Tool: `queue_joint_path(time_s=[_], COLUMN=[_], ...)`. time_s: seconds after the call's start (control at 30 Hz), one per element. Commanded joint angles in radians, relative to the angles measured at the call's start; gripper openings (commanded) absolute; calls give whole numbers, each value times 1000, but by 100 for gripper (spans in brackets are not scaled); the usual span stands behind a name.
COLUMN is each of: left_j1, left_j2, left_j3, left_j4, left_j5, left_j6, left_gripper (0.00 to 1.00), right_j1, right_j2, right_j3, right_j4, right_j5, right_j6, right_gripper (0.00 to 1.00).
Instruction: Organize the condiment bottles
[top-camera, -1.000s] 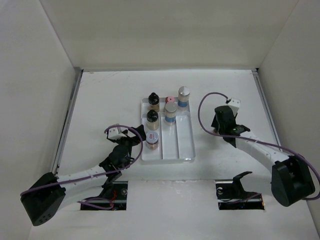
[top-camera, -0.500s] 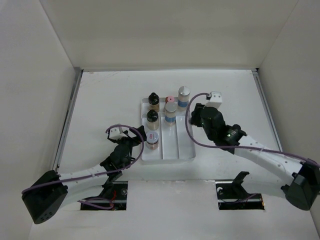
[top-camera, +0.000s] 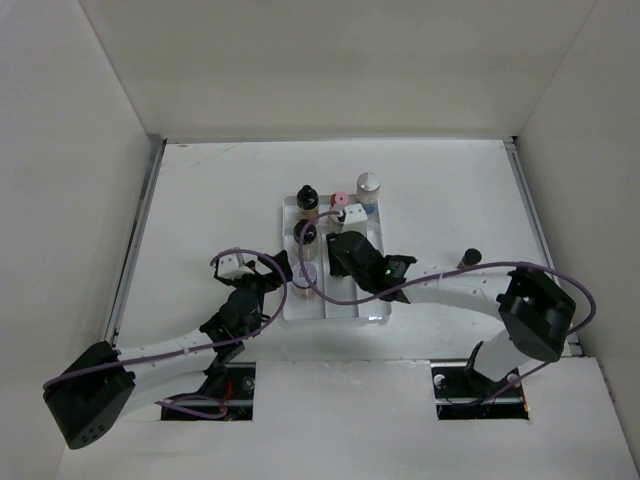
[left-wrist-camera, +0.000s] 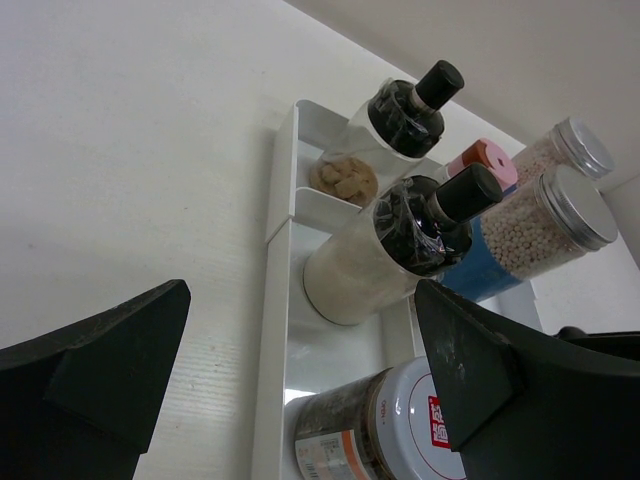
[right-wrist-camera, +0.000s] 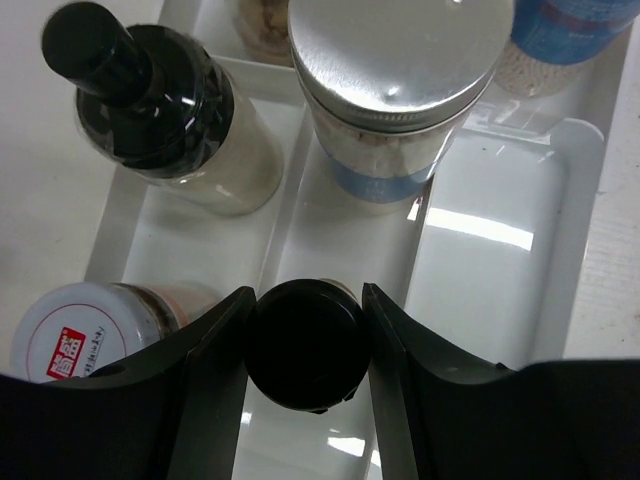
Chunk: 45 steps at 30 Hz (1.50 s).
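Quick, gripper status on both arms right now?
Left gripper: open, holding nothing.
Right gripper: closed on a black-capped bottle, above the tray.

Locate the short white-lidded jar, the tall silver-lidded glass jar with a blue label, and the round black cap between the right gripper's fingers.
short white-lidded jar (right-wrist-camera: 68, 335): right wrist view, lid top.
tall silver-lidded glass jar (right-wrist-camera: 400, 50): right wrist view, lid centre.
round black cap (right-wrist-camera: 305, 345): right wrist view, cap top.
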Motion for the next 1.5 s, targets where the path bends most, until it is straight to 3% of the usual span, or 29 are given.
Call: queue_joint_path(time_s=[0.0, 0.1, 0.17, 0.3, 0.4, 0.57, 0.77, 0.93, 1.27, 1.33, 1.47], left_j1=[8, 8, 11, 15, 20, 21, 18, 14, 12, 12, 14], left_j2=[-5, -6, -3, -2, 12, 35, 18, 20, 41, 37, 46], left_j3=[9, 11, 12, 9, 12, 22, 14, 14, 12, 14, 11], left_j4=[37, 37, 36, 36, 36, 36, 34, 33, 37, 37, 42], left_j5=[2, 1, -4, -4, -4, 2, 2, 7, 7, 7, 7], left_j6=[-7, -7, -4, -4, -3, -3, -3, -6, -10, -10, -10], left_gripper=[99, 99, 99, 99, 99, 99, 99, 99, 99, 99, 99], right_j1=[27, 56, 64, 67, 67, -14, -350, -560, -654, -660, -694], right_j2=[29, 64, 69, 0, -125, -412, -666, -626, -482, -465, -421], right_j3=[26, 3, -5, -12, -43, -195, -299, -307, -381, -388, -397], right_j4=[71, 70, 70, 50, 24, -7, -273, -367, -232, -211, -133], right_j5=[40, 63, 72, 97, 117, 212, 364, 356, 220, 223, 215], right_j6=[19, 56, 75, 69, 73, 95, 197, 170, 162, 168, 153], right_gripper=[40, 45, 57, 91, 97, 100, 100, 100, 100, 94, 72])
